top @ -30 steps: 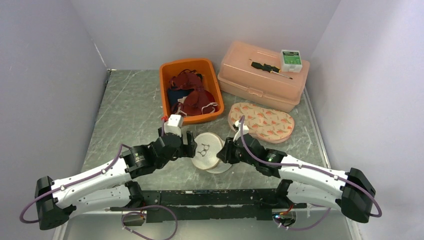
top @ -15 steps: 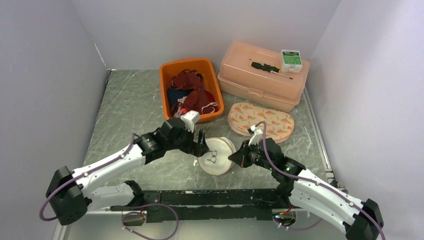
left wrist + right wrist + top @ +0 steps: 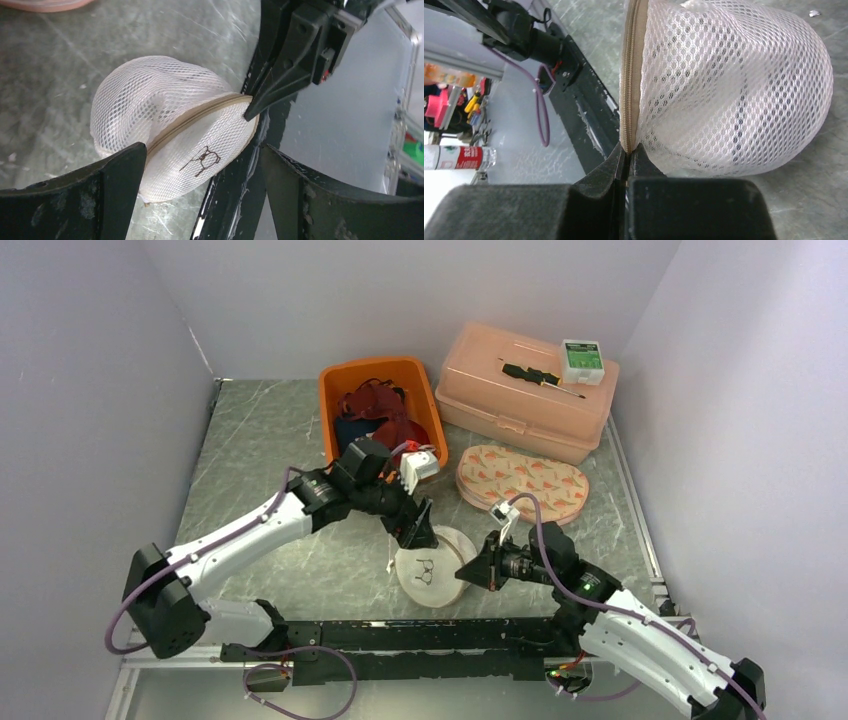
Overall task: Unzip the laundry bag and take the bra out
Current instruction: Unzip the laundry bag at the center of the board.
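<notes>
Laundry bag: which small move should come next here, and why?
Probably close the left gripper on the laundry bag. Its jaws stand open over the mesh body, gripping nothing, while the right gripper is shut on the end of the tan zipper. With the bag held firm, the right gripper could likely pull the zipper along.

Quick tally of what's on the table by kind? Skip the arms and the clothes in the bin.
White mesh laundry bag: 1
Patterned oval pouch: 1
Orange bin: 1
Peach lidded box: 1
Screwdriver: 1
Small green-and-white box: 1
Total: 6
</notes>
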Controlling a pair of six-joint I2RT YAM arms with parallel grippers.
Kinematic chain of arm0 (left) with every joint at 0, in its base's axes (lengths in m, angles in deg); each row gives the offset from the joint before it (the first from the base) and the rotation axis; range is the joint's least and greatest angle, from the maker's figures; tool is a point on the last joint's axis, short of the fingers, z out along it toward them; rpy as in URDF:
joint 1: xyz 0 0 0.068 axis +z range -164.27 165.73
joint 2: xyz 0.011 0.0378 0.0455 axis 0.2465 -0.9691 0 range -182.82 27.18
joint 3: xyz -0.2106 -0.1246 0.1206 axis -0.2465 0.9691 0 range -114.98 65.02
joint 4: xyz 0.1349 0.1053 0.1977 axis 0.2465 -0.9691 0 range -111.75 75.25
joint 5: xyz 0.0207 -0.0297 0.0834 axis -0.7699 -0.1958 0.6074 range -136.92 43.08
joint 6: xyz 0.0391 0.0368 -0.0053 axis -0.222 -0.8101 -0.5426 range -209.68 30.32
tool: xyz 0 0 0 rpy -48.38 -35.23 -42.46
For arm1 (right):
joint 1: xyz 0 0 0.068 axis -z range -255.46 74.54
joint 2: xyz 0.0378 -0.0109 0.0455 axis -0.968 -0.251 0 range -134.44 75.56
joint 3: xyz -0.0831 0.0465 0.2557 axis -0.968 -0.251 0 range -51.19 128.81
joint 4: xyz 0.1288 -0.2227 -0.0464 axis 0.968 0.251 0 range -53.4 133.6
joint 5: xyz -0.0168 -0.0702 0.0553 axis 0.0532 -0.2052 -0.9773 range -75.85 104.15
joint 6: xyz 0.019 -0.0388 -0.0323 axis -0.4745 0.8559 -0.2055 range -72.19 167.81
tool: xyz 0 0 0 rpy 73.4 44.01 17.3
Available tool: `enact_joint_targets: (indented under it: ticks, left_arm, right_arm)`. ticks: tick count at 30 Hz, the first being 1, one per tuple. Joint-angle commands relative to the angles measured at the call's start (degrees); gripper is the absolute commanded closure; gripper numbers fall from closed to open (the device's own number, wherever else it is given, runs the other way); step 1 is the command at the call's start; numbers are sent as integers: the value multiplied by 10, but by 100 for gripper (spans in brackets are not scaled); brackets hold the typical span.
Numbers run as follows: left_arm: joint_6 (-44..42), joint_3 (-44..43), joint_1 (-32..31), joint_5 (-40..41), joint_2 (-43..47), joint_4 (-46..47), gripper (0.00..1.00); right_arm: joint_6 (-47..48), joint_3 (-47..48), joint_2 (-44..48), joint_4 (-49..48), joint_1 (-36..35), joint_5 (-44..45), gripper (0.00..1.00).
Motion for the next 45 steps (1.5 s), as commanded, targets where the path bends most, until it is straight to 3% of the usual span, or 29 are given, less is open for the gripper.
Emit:
enact_joint_targets:
  ticks: [1,10,19,21,27,28,31,32,36,40,45]
  left_arm:
    - [-92,-24,1,-104,-35,-73,10]
    - [-176,13,0,-123,-49,-17,9]
    - [-184,21,0,-133,-100,-3,14]
    - [-181,15,0,-155,-109,-7,26]
    - [-141,22,0,-207,-103,20,87]
    - [-129,28,0,-207,-96,31,97]
    - [-84,45,0,-204,-61,58,97]
    - [-61,55,0,-194,-45,70,97]
    - [48,104,0,-112,44,136,97]
    - [240,183,0,49,146,250,97]
    - [458,306,-30,278,255,371,97]
  right_arm:
    - [2,-9,37,-11,0,-59,100]
    - [-4,-30,65,-31,0,-83,100]
    - [6,-27,72,-39,0,-106,100]
    - [5,-26,74,-40,0,-107,100]
    - [1,-8,75,-34,0,-82,100]
    - [0,-4,72,-31,0,-75,93]
    - [4,19,61,-14,0,-56,50]
    - [5,30,60,-6,0,-46,41]
    - [13,82,54,44,0,15,18]
    - [4,120,66,61,1,97,6]
    - [-38,112,96,21,1,157,5]
